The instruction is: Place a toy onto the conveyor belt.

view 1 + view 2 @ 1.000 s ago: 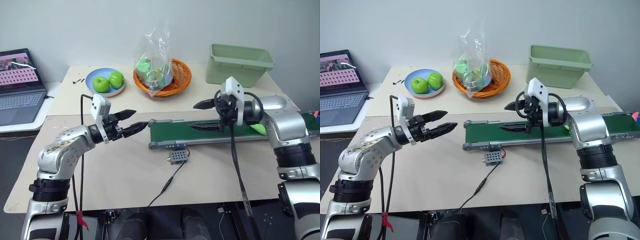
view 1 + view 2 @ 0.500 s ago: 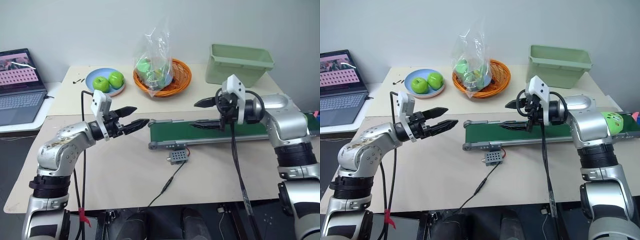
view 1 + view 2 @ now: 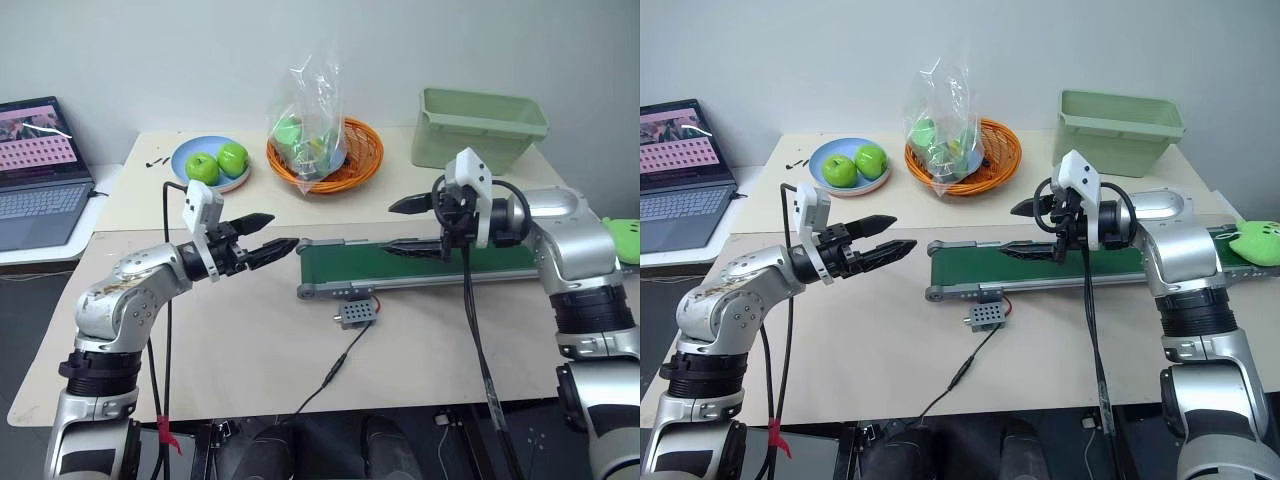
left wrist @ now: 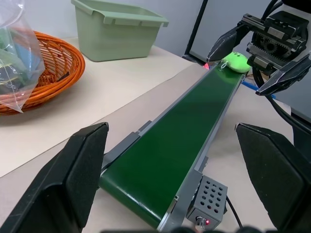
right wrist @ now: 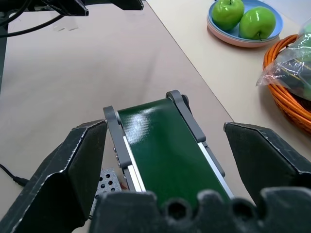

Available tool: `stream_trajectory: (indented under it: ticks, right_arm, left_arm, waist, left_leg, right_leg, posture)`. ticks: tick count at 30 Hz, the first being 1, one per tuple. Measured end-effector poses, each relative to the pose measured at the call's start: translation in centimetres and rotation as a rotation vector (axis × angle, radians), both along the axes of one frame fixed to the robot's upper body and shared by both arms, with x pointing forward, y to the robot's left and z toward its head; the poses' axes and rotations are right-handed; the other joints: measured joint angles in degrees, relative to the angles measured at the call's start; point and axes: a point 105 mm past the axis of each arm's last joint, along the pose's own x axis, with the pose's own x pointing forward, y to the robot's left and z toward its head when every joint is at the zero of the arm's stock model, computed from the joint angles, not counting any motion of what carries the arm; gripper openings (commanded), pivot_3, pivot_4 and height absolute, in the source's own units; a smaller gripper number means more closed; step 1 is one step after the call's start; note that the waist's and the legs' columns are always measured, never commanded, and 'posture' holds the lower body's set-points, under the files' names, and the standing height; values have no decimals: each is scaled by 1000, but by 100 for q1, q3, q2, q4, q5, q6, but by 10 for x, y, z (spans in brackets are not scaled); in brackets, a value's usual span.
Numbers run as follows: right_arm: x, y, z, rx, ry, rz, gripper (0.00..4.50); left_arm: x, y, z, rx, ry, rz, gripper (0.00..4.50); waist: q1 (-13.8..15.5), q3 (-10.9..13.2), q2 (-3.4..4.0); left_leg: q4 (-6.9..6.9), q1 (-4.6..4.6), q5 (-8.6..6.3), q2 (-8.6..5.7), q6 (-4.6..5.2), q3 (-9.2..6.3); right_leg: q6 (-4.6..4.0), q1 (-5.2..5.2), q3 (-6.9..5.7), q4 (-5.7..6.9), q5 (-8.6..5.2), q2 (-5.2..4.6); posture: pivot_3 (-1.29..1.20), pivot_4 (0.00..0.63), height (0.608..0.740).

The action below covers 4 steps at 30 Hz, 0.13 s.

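Note:
The toy, a lime-green plush lump, lies on the far right end of the conveyor belt, past my right forearm. It also shows at the belt's far end in the left wrist view. My right gripper hovers open and empty over the middle of the dark green belt, pointing left. Left of the belt's near end, my left gripper is held level above the table, open and empty, pointing at the belt.
A grey control box with a cable sits in front of the belt. Behind it are a pale green bin, an orange basket holding bagged green items, and a blue plate with two apples. A laptop stands far left.
The toy has travelled right along the belt, out from beside my right forearm to the belt's far end. Both grippers have stayed open and nearly still.

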Motion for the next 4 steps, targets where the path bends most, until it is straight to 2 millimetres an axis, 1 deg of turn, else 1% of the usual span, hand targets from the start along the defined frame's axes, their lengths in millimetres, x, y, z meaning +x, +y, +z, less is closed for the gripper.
stream_trajectory:
  ticks: [4]
  right_arm:
    - [0,0,0,1,1,1,4500]
  left_arm:
    - [1,0,-1,0,9,7,4457]
  waist:
    - [0,0,0]
  left_leg:
    - [0,0,0,0,0,0]
  right_leg:
    - [0,0,0,0,0,0]
  posture:
    - [0,150,740]
